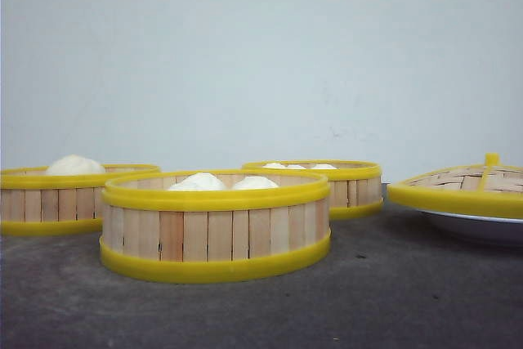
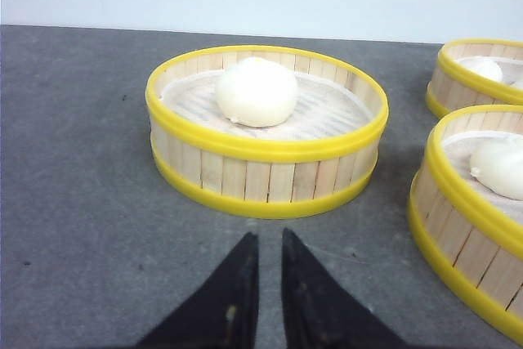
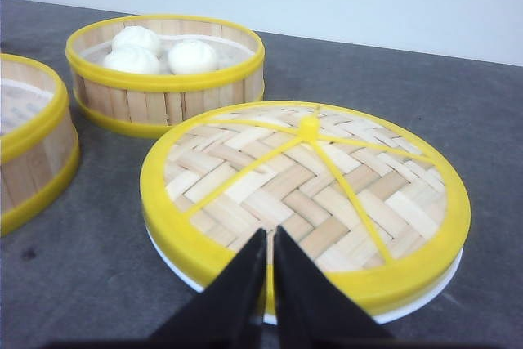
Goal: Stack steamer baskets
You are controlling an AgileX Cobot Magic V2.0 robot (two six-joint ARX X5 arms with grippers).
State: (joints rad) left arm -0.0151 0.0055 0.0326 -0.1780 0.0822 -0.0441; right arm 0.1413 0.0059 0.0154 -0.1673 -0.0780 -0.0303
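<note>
Three steamer baskets stand apart on the dark table, each holding white buns. In the front view one is at the left (image 1: 57, 202), one at the front middle (image 1: 216, 230) and one further back to the right (image 1: 343, 185). Neither gripper shows in that view. In the left wrist view my left gripper (image 2: 265, 239) hovers low over the table just short of the left basket (image 2: 265, 165), its fingers almost together with nothing between them. In the right wrist view my right gripper (image 3: 270, 234) is shut and empty, over the near rim of the woven lid (image 3: 327, 177).
The woven lid (image 1: 462, 190) with its yellow knob lies on a white plate (image 1: 478, 225) at the right. The right wrist view also shows the back basket with three buns (image 3: 167, 91) and the middle basket's edge (image 3: 33, 153). A pale wall runs behind the table.
</note>
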